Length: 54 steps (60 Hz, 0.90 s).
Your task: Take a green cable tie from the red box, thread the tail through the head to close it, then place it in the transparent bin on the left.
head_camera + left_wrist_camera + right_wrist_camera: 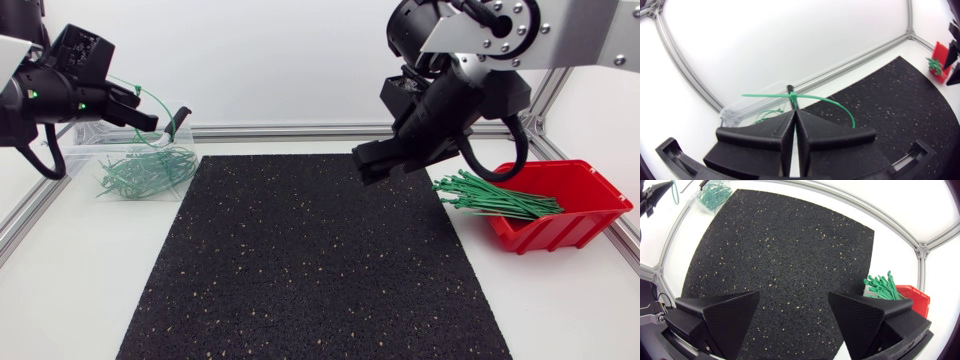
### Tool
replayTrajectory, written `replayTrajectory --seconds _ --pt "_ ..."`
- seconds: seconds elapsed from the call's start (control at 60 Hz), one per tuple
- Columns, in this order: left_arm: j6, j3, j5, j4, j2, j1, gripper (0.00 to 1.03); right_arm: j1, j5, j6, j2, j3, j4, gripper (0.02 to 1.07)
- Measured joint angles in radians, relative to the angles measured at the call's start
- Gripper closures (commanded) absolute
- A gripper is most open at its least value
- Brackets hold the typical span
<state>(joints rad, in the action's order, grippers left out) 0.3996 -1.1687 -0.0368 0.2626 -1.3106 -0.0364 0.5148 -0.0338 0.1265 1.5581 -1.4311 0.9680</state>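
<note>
Rough speckled rubber mat (310, 260), glossy red plastic box (560, 232), clear plastic bin (90, 150), smooth green plastic ties (495, 198)

The head camera is fixed high above the table (60, 290), tilted down toward the far rail (300, 131) at 12 o'clock: black mat (310, 260) central, transparent bin (150, 170) at 10 o'clock, red box (575, 200) at 3. The left wrist camera sits high and close behind the left jaws, facing across the table: transparent bin (732, 114) just off the jaws at 10 o'clock, black mat (900, 95) and distant red box (941, 57) at 2. The right wrist camera hangs high over the right jaws, looking steeply down on the black mat (780, 255); transparent bin (715, 195) far at 11, red box (914, 299) at 3. All three share these.
</note>
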Motion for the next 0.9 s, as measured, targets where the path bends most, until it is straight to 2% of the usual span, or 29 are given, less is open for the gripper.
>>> replayTrajectory --seconds 0.15,0.367,0.567,0.6,0.65,0.667,0.7,0.733,0.9 --pt "-0.004 -0.124 -0.039 -0.053 -0.102 0.089 1.00 -0.021 -0.053 0.000 -0.048 0.040 -0.003 0.07" --pt "-0.007 -0.261 -0.101 -0.114 -0.242 0.140 0.97 -0.019 -0.075 0.000 -0.120 0.083 -0.007 0.06" --pt "-0.007 -0.303 -0.138 -0.155 -0.370 0.182 0.94 -0.018 -0.076 0.000 -0.189 0.117 -0.007 0.07" --pt "-0.007 -0.311 -0.142 -0.155 -0.385 0.187 0.82 -0.018 -0.076 0.000 -0.195 0.121 -0.007 0.07" --pt "-0.007 -0.325 -0.151 -0.154 -0.407 0.191 0.48 -0.018 -0.076 0.000 -0.202 0.126 -0.006 0.07" --pt "-0.007 -0.328 -0.153 -0.154 -0.411 0.192 0.27 -0.018 -0.076 0.000 -0.203 0.127 -0.007 0.07" --pt "-0.007 -0.335 -0.156 -0.154 -0.420 0.193 0.00 -0.017 -0.076 0.000 -0.204 0.129 -0.007 0.07" --pt "-0.008 -0.341 -0.157 -0.154 -0.425 0.193 0.03 -0.016 -0.076 0.000 -0.207 0.132 -0.006 0.07" --pt "-0.026 -0.344 -0.159 -0.151 -0.427 0.192 0.03 -0.005 -0.076 -0.001 -0.224 0.137 -0.005 0.06"
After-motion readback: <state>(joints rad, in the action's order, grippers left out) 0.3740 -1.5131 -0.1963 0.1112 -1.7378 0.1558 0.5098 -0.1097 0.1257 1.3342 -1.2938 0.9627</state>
